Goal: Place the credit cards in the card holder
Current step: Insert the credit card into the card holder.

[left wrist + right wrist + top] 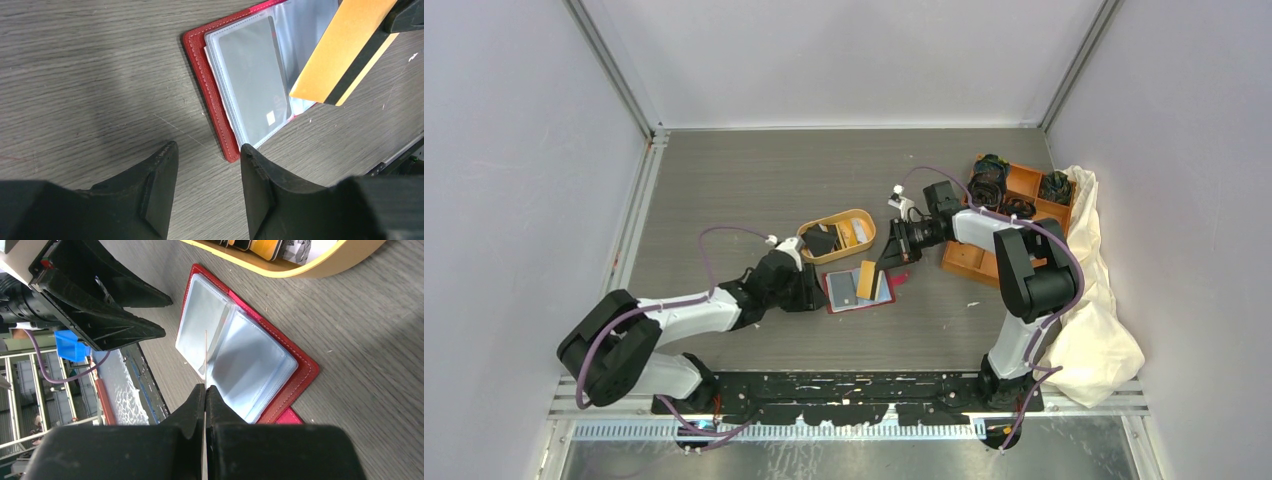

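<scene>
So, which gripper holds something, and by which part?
The right gripper pinches the thin orange black-striped card by one end; the left gripper holds nothing.

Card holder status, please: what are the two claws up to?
Right claw shut on yellow card, over open card holder. Left claw open, empty, by its corner. Nothing blocking.

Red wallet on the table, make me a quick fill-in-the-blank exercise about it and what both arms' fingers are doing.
The red stitched folding wallet lies ___ on the grey wood-grain table, clear sleeves showing.
The right arm's fingers pinch a thin yellow-orange card with a ___ stripe over it.
The left arm's fingers stand apart by the wallet's corner, holding ___.
Missing words: open; black; nothing.
</scene>
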Motion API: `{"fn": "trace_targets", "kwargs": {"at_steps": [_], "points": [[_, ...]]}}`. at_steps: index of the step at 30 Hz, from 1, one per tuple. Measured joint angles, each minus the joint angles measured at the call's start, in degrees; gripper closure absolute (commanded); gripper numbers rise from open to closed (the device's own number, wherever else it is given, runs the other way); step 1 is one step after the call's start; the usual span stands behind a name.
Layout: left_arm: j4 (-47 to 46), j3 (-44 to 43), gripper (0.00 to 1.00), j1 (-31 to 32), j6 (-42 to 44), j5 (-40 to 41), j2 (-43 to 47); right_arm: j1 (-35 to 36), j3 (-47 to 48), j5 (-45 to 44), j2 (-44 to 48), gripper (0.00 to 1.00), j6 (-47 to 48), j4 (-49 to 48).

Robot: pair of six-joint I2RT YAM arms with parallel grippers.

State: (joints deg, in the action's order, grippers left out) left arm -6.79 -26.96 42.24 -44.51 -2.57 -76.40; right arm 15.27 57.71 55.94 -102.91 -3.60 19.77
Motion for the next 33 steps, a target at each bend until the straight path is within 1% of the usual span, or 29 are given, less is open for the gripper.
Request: {"fn": "trace_targets", "kwargs": {"at_steps": [11,20,23,30,33], "points": [[-0.2,-1.7,0.5,0.0,0.6,-0.2,-2.2,-0.1,0.0,0.2,-0.2,0.99,-1.3,-0.2],[-1.8,-3.1,0.52,0.0,0.6,-0.5,-4.7,0.0,0.3,-0.5,-4.7,0.99,-1.7,-0.2],[-2.0,-3.5,0.55,0.0,0.7,-0.5,-5.3,0.2,0.7,-0.8,-4.7,0.99,-1.6,0.3],[-2.2,-6.3,0.66,0.0,1.6,-0.9,-8.8,1.9,2.5,-1.3,-4.9,0.99,-0.5,2.2],[-2.4,-7.2,0.68,0.0,1.9,-1.3,-10.2,2.3,3.3,-1.5,-5.6,0.99,-0.1,2.8]]}}
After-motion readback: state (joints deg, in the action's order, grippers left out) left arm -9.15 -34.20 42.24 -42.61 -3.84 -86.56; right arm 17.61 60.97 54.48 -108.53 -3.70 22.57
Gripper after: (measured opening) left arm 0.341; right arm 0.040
